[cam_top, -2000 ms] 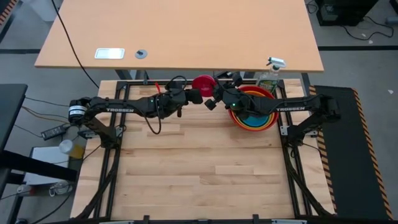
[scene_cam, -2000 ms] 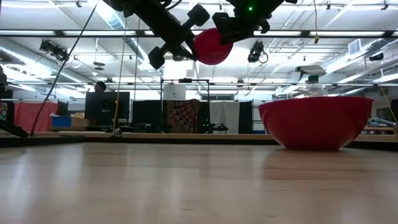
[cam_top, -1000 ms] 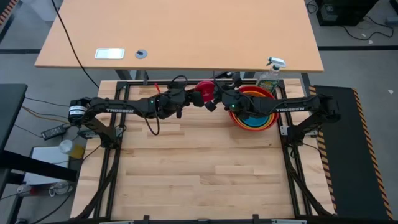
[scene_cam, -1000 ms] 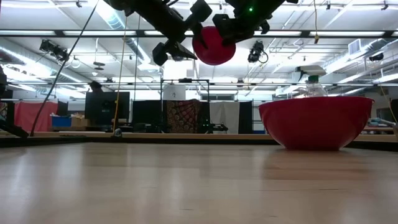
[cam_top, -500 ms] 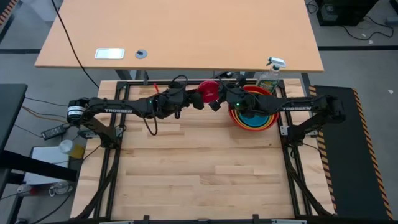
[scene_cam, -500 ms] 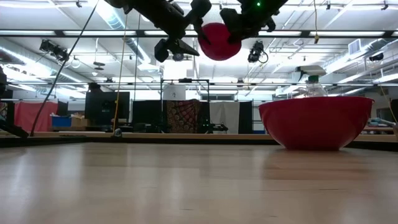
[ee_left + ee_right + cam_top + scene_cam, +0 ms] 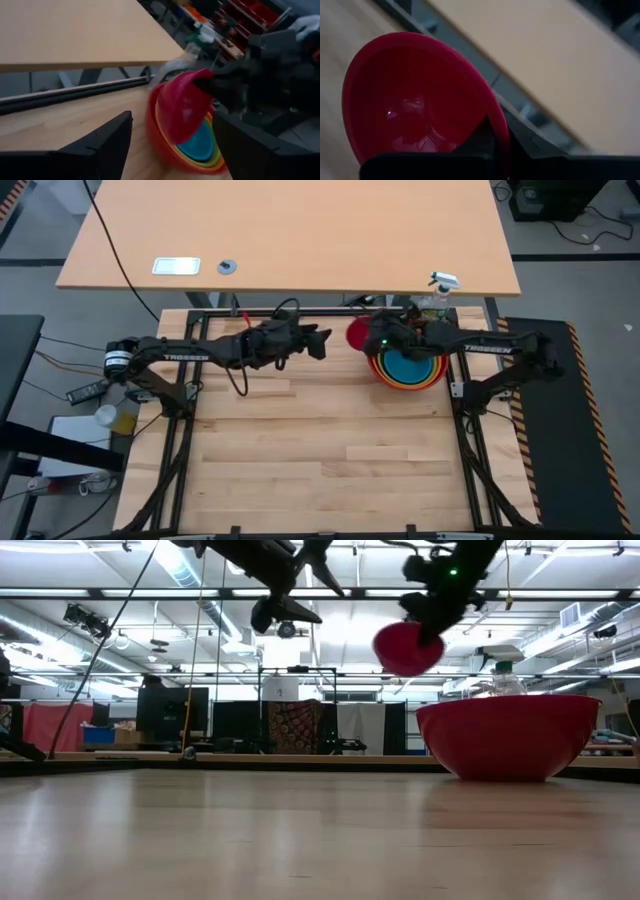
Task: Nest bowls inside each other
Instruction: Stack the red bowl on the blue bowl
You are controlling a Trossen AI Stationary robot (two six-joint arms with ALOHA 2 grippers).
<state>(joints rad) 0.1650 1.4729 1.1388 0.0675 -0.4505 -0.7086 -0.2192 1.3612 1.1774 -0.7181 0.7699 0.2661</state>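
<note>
The small magenta pink bowl (image 7: pixel 358 335) hangs in the air at the far side of the table, just left of the nested stack (image 7: pixel 408 362). That stack is a red bowl (image 7: pixel 505 735) holding orange, lime green and blue bowls (image 7: pixel 410 366), and it rests on its base on the wood. My right gripper (image 7: pixel 374 334) is shut on the pink bowl. My left gripper (image 7: pixel 324 339) stands open to the left of the pink bowl (image 7: pixel 182 107), apart from it, with nothing between its fingers. My right gripper pinches the pink bowl's rim (image 7: pixel 501 131), one finger (image 7: pixel 482 137) inside the bowl and the other outside its wall. It comes at the bowl from the table's right, slanting down. The bowl is lifted clear and tipped on its side, its hollow facing the gripper.
A spray bottle (image 7: pixel 436 292) stands just behind the stack at the far edge. A beige desk (image 7: pixel 290 230) lies beyond the table. The wooden top (image 7: pixel 320 450) toward the near edge is free room.
My left gripper has let go of the pink bowl and stays behind on the left. My right gripper has carried the bowl toward the table's right edge, up to the stack, and a little lower. The bowl has tipped further onto its side.
</note>
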